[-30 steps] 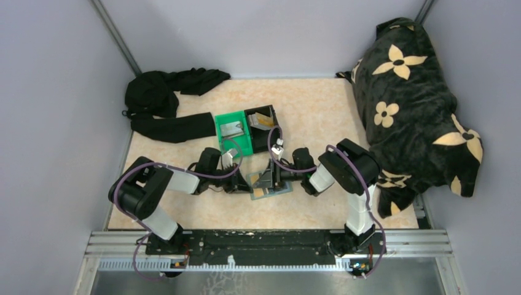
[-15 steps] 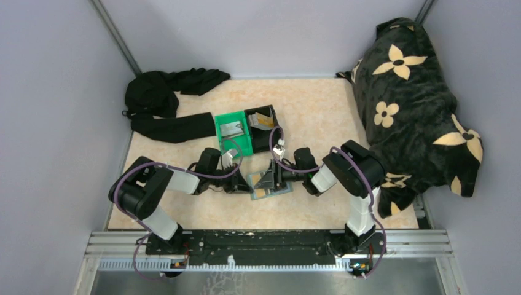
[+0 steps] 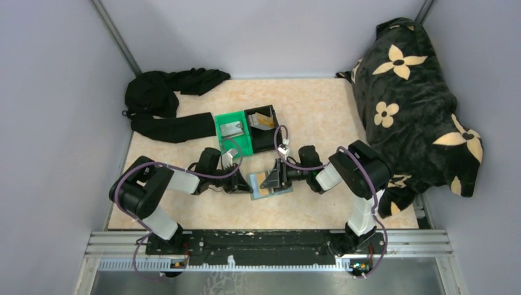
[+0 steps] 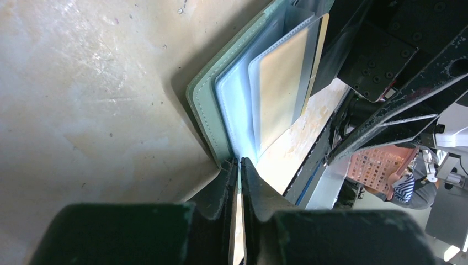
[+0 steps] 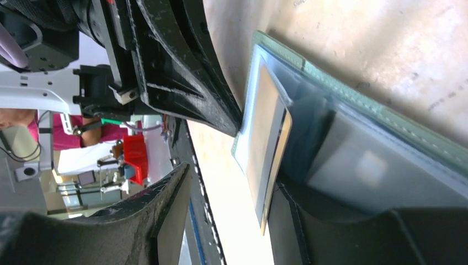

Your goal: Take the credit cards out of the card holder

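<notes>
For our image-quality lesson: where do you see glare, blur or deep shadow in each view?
Top external: even light, sharp. Left wrist: glare on the card holder sleeve, left claw blurred up close. Right wrist: washed-out whites behind, right claw dark, soft.

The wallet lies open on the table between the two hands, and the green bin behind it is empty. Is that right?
Not quite. The wallet does lie open between the left hand and the right hand, but the green bin behind it is not empty: the top view shows a pale grey card lying in it.
</notes>
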